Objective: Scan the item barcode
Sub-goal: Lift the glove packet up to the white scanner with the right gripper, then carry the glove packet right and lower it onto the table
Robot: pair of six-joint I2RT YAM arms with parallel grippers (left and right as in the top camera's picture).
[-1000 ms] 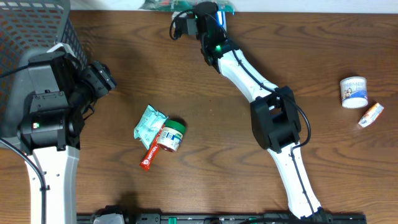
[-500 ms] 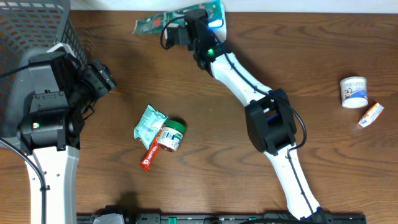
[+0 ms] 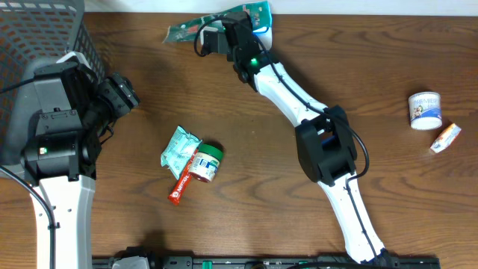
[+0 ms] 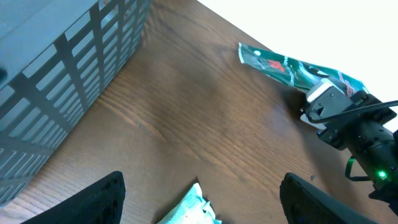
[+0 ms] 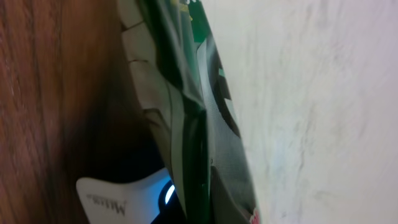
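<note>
At the table's [image 3: 388, 67] far edge, my right gripper [image 3: 222, 31] is clamped on the green pouch [image 3: 181, 30] beside the blue-lit scanner [image 3: 259, 30]. The left gripper [image 3: 125, 93] hangs wide open and empty by the basket [image 3: 45, 30]. The pouch's long axis runs nearly along that edge, free end pointing toward the basket. To scan well, I judge I should hold it steady and flat, turning its barcode, which I cannot see, to the light.

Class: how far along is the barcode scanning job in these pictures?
Done: the right hand grips the green packet. In hand: holding it by the blue-lit scanner, scan unconfirmed. Left: jar, pale pouch, red stick, tub and tube lie on the table.
</note>
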